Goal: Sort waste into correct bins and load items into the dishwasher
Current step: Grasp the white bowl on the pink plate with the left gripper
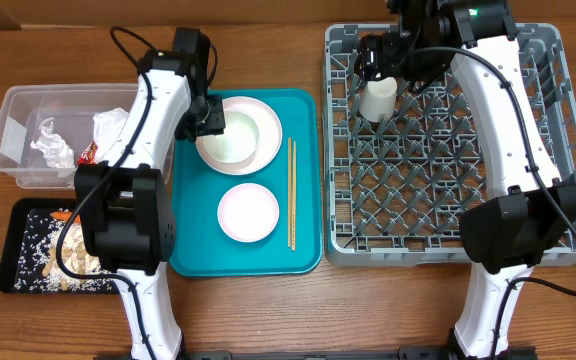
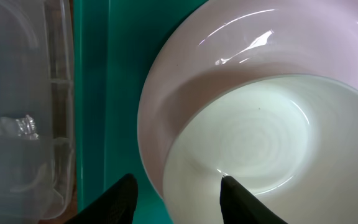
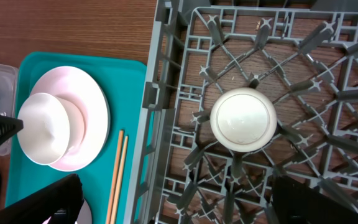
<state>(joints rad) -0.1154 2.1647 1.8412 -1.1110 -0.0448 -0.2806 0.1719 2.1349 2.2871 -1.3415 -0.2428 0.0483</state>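
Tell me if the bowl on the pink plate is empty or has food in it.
Empty: the bowl shows a bare, glossy white inside in the left wrist view, with no scraps.

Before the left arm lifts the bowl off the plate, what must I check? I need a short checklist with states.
1. Left gripper closing, straddling the bowl rim: ok.
2. Plate rim outside the fingers: cannot tell; it seems to be between them.
3. Right gripper open, clear of the cup: ok.
4. Cup standing in the rack: ok.
5. Free room in the rack for the bowl: ok.
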